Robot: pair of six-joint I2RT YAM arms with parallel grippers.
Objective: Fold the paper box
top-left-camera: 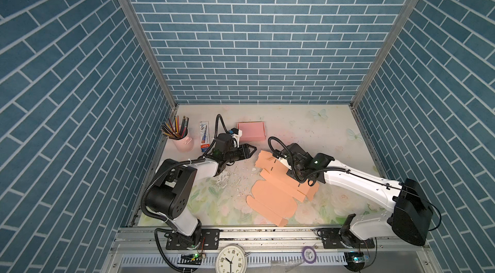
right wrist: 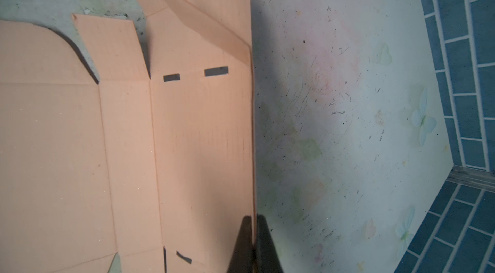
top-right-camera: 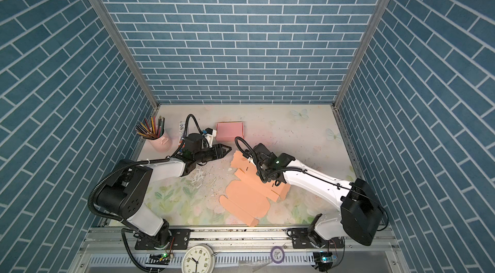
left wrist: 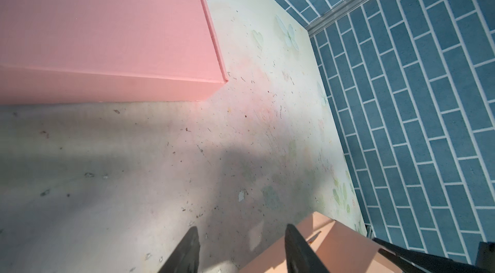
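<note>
The paper box is a flat orange cardboard blank with slots and flaps, lying mid-table. My right gripper is shut on the thin edge of the blank's long side panel, which stands raised off the table. In both top views the wrist covers that gripper's fingertips. My left gripper is open and holds nothing. It hovers just off the blank's far left corner, and one fingertip overlaps that corner in the left wrist view.
A folded pink box sits at the back, just beyond the left gripper. A pink cup of pencils and a pen packet stand at the back left. Blue brick walls close in three sides. A clock lies on the front rail.
</note>
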